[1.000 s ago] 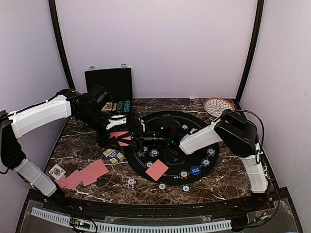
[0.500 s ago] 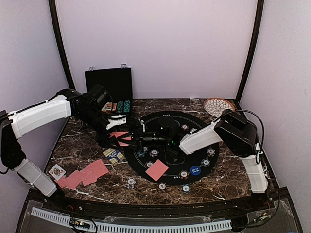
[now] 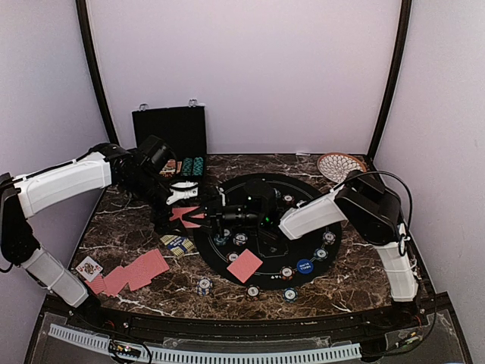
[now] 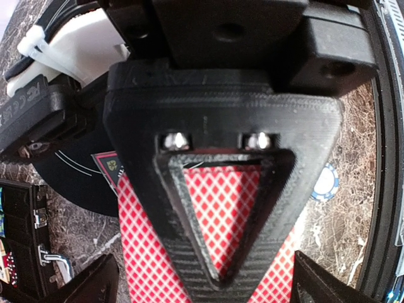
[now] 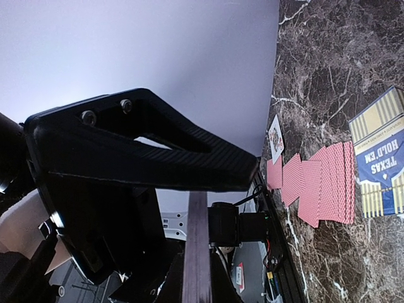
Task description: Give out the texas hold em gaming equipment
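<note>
My right gripper (image 3: 215,217) is shut on red-backed playing cards (image 3: 186,214) at the left rim of the black mat (image 3: 269,262). In the right wrist view they show edge-on as a thin dark strip (image 5: 196,252) between the jaws. My left gripper (image 3: 182,199) hovers over the same cards, open. In the left wrist view its fingers sit wide apart at the bottom corners, and the right gripper's black triangular finger (image 4: 221,126) lies over the red cards (image 4: 142,252). One red card (image 3: 244,265), poker chips (image 3: 286,273) and a blue marker disc (image 3: 305,266) lie on the mat.
A fan of red cards (image 3: 132,273) and a face-up card (image 3: 89,267) lie at front left, next to a blue and gold card box (image 3: 177,243). An open black case (image 3: 170,133) with chips stands at the back left. A wicker plate (image 3: 339,165) sits back right.
My left gripper has opened wider over the red cards, barely moving. The right gripper has kept its hold and barely moved.
</note>
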You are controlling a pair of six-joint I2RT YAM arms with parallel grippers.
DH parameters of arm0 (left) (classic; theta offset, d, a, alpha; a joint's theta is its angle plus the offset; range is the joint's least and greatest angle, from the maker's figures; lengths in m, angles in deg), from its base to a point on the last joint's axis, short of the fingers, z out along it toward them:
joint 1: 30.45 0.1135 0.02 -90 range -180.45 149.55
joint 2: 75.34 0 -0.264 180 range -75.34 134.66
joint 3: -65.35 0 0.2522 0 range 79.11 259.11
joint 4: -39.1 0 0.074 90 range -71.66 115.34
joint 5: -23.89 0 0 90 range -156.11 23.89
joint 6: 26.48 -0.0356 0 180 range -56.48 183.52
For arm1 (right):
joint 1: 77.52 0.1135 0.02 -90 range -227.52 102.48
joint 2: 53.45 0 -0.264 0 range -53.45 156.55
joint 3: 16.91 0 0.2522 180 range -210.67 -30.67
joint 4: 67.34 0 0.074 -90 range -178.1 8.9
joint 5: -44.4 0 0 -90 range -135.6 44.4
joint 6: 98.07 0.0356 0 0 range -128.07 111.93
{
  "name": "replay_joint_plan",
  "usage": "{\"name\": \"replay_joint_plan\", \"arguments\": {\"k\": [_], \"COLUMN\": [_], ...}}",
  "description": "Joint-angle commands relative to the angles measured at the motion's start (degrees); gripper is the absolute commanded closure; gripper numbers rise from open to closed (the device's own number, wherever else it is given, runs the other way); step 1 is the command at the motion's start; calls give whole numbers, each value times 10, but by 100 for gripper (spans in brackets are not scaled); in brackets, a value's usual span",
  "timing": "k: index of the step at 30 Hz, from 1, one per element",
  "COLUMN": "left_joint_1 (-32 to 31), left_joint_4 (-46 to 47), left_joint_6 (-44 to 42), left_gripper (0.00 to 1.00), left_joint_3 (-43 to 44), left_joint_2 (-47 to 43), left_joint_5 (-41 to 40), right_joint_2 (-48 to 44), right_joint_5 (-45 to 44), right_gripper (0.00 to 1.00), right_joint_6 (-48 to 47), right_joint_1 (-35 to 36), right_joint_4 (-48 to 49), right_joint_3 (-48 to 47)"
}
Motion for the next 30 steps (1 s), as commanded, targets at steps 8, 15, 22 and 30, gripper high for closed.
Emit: {"name": "replay_joint_plan", "arguments": {"k": [8,15,22,30], "left_joint_1": [-3,-3,-3,-2], "left_joint_4": [0,-1,20,41], "left_joint_6": [-26,-23,-19,-20], "left_gripper": [11,20,31,45], "left_joint_3": [-24,-25,-23,-31], "left_joint_2": [-18,-20,-27,-35], "left_joint_5": [3,3,1,-10], "right_joint_2": [-13,-7,0,-5], "right_joint_5": [2,1,0,-4], "right_gripper": [100,100,100,100], "right_joint_6": [-10,-13,-5,-14], "right_joint_1": [2,2,2,2], "right_joint_4": [-2,-7,-3,-20], "right_joint_3": [-34,-35,-32,-25]}}
